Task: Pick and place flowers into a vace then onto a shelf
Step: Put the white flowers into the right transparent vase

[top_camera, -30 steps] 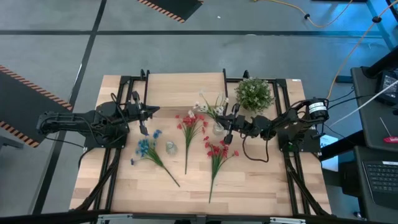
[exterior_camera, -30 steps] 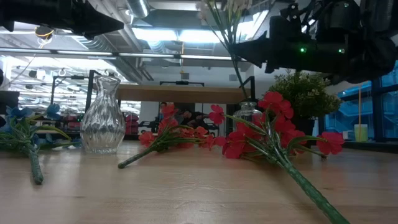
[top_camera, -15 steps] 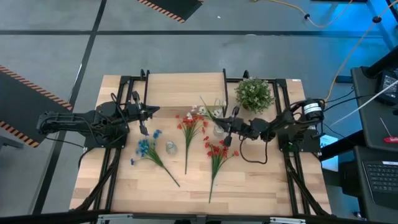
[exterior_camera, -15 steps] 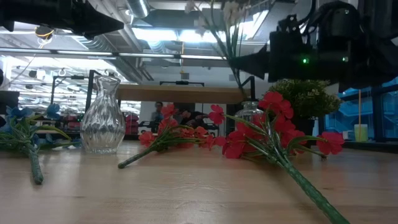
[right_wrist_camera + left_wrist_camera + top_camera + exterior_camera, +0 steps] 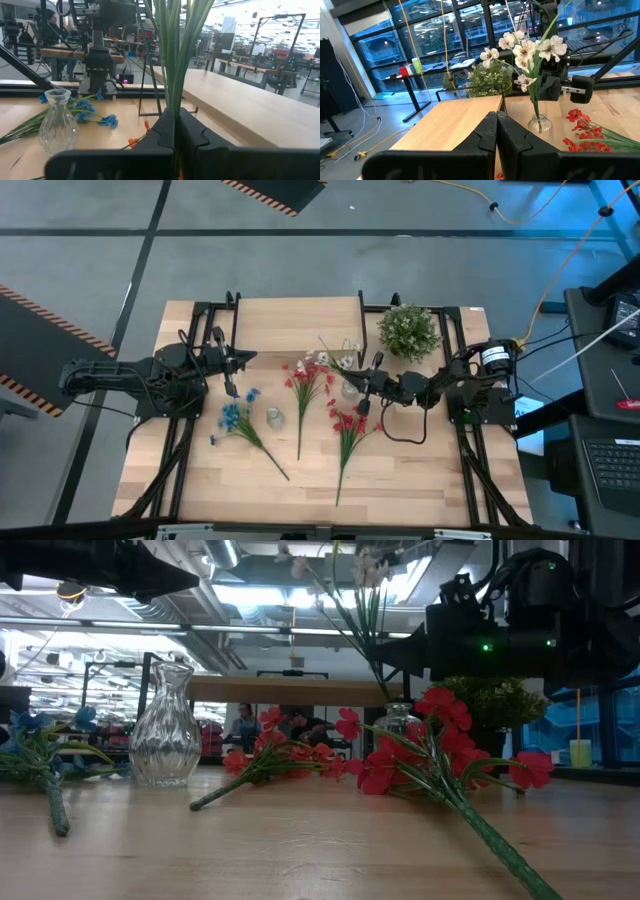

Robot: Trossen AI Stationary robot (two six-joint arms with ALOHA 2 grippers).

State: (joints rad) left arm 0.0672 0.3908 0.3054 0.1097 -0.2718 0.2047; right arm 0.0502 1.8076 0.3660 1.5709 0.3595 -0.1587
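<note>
R gripper [image 5: 364, 387] pinching white sprig [image 5: 338, 356] stems, upright, lower ends inside small vase [image 5: 351, 389]. L gripper [image 5: 232, 363] pressed together, well left of vase.

Robotics lab or workshop in an open industrial hall. Light butcher-block wooden tabletop [image 5: 400, 470] bolted into a black metal frame, standing on a grey concrete floor [image 5: 300, 265] marked with black tape lines. Orange-and-black hazard-striped floor strip [image 5: 60, 320] at 9 o'clock of the table; orange cable [image 5: 560, 275] trailing at 2 o'clock. Exposed silver ceiling ducts and strip lights [image 5: 250, 590] overhead. Further wooden workbenches [image 5: 260, 107] and tall glass window walls [image 5: 445, 35] beyond.
</note>
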